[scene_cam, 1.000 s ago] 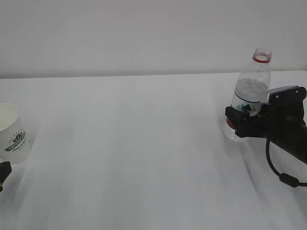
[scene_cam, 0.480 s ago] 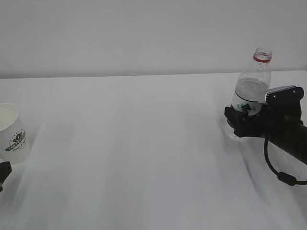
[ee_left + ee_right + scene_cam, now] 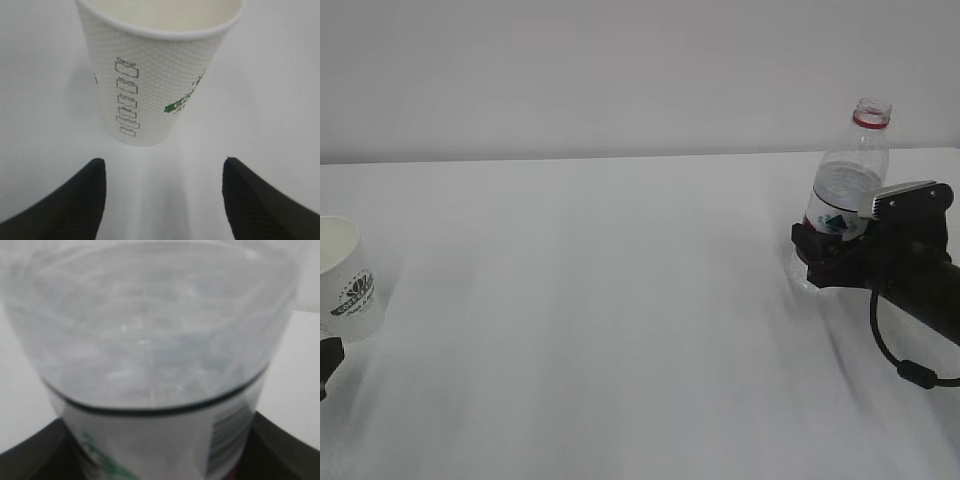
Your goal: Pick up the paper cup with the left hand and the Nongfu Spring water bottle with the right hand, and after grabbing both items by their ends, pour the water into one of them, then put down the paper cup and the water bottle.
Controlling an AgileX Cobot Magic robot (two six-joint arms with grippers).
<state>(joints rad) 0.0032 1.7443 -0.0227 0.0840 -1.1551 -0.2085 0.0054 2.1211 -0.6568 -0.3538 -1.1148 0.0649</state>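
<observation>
1. Far left on the white table (image 3: 620,300), the paper cup (image 3: 344,278) stands upright, mouth up, its long axis vertical. Your left hand (image 3: 326,358) sits just beside it, on the near side, mostly out of the exterior view.

2. In the left wrist view the two black fingers (image 3: 75,200) stand wide apart and hold nothing. The paper cup (image 3: 155,70) is straight ahead, centred between them but clear of both tips. The coming move turns on this: drive forward along that line until the fingers flank the wall, then close.

3. The cup wall is thin, dimpled white paper with a rolled rim, green lettering and a tapering body, narrower at the base. I judge it will crush under a hard squeeze, so close gently.

4. The middle of the table is bare between the two arms; cup and bottle stand well apart.

5. Far right, the Nongfu Spring water bottle (image 3: 840,200) stands upright, uncapped, a red ring at its neck. Your right hand (image 3: 825,250) has a finger on either side of its lower body, at the label.

6. In the right wrist view the bottle (image 3: 150,340) fills the frame, with dark fingers (image 3: 35,455) at both lower corners. Whether they press the plastic yet, I cannot tell.

7. The bottle is clear, smooth, ribbed plastic, rounded above the label; it looks likely to flex.
</observation>
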